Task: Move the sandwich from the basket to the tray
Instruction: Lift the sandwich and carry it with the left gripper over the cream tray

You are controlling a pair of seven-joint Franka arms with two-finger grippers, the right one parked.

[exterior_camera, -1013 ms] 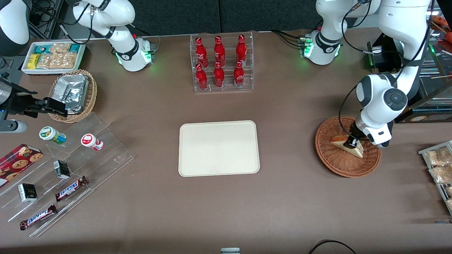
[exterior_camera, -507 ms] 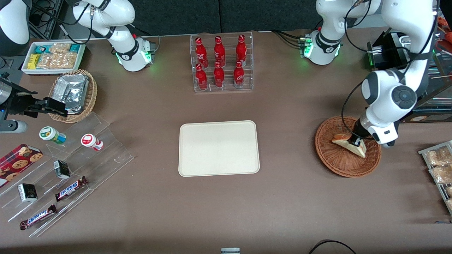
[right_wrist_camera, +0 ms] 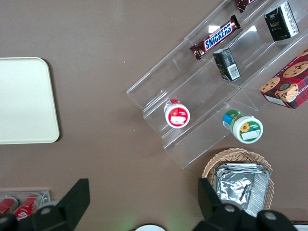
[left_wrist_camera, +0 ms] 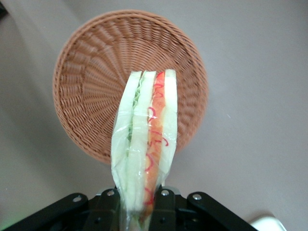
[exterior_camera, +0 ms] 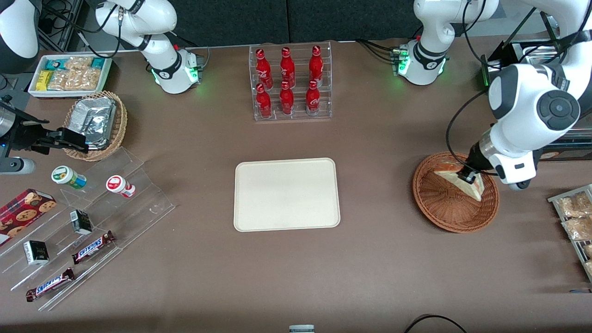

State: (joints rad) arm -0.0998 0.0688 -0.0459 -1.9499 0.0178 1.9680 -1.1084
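My left gripper (exterior_camera: 467, 177) is shut on the sandwich (exterior_camera: 455, 179), a pale bread wedge in clear wrap, and holds it lifted above the reddish-brown wicker basket (exterior_camera: 441, 210). In the left wrist view the sandwich (left_wrist_camera: 144, 144) hangs from the gripper (left_wrist_camera: 139, 202), its red-orange and green filling edge showing, with the basket (left_wrist_camera: 91, 86) below it and nothing else in it. The cream tray (exterior_camera: 286, 194) lies flat on the table's middle, toward the parked arm from the basket, with nothing on it; its corner also shows in the right wrist view (right_wrist_camera: 24, 101).
A clear rack of red cola bottles (exterior_camera: 290, 83) stands farther from the front camera than the tray. Snack packets (exterior_camera: 576, 217) lie at the working arm's end. A tan basket with foil packets (exterior_camera: 95, 122), a clear stepped stand (exterior_camera: 92, 217) with snacks and a white snack box (exterior_camera: 69, 74) lie toward the parked arm's end.
The left arm has risen and drawn back toward its end of the table. The sandwich, gripped throughout, has come up off the basket floor with it.
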